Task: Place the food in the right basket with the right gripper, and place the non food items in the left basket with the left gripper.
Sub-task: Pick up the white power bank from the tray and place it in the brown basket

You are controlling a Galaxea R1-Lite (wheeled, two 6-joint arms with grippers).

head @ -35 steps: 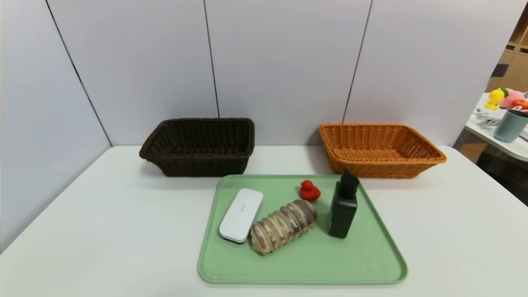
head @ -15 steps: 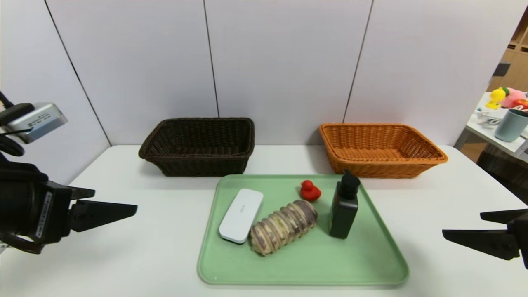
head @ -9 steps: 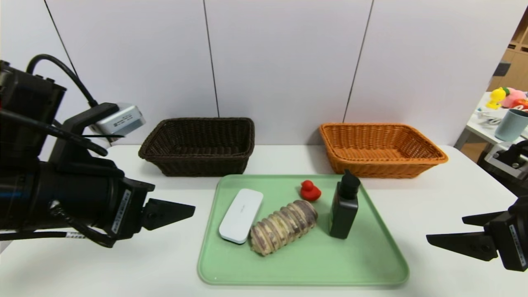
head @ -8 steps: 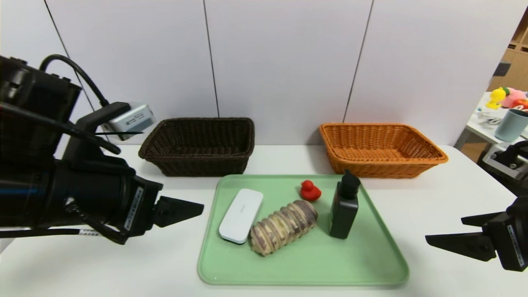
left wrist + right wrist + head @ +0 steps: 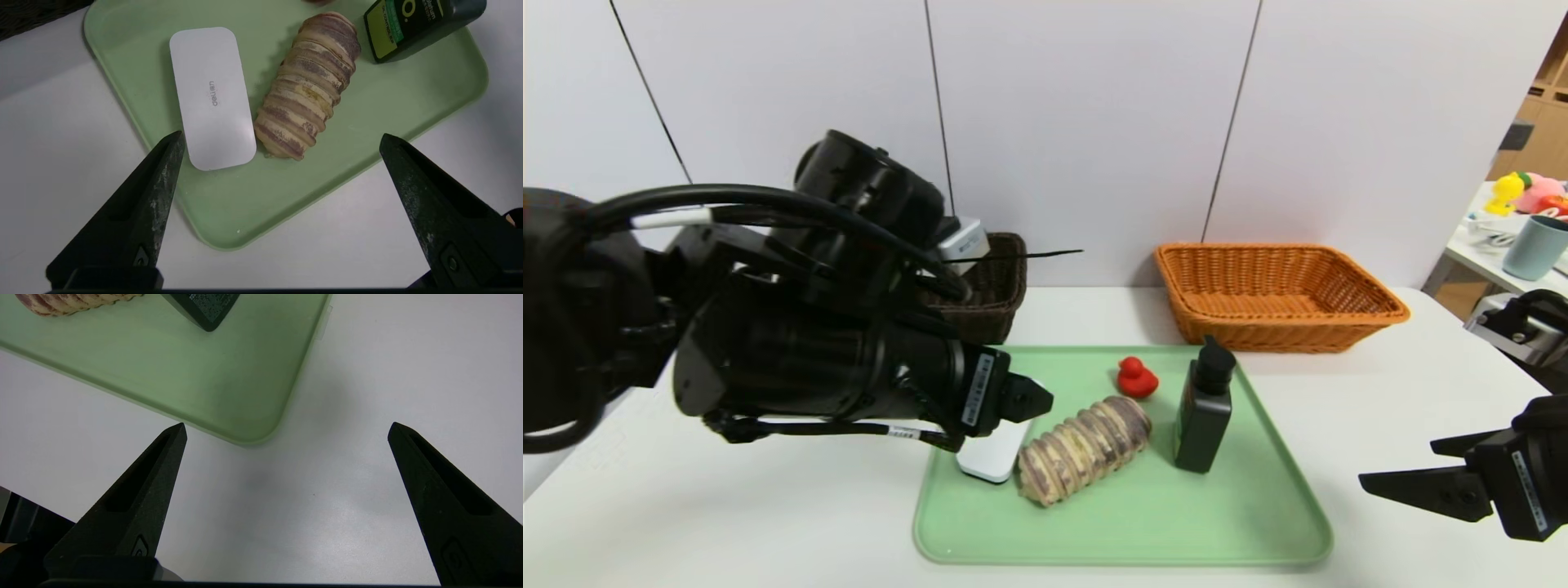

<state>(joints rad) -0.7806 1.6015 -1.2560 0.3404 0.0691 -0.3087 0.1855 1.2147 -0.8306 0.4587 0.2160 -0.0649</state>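
above the tray, left gripper hovers open.

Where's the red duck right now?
In the head view, the red duck sits on the far part of the green tray, right of centre, just beyond the striped roll and left of the black bottle.

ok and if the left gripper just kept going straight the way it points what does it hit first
Probably the striped roll, near the line between the open jaws of the left gripper, or the tray beneath; height is hard to judge.
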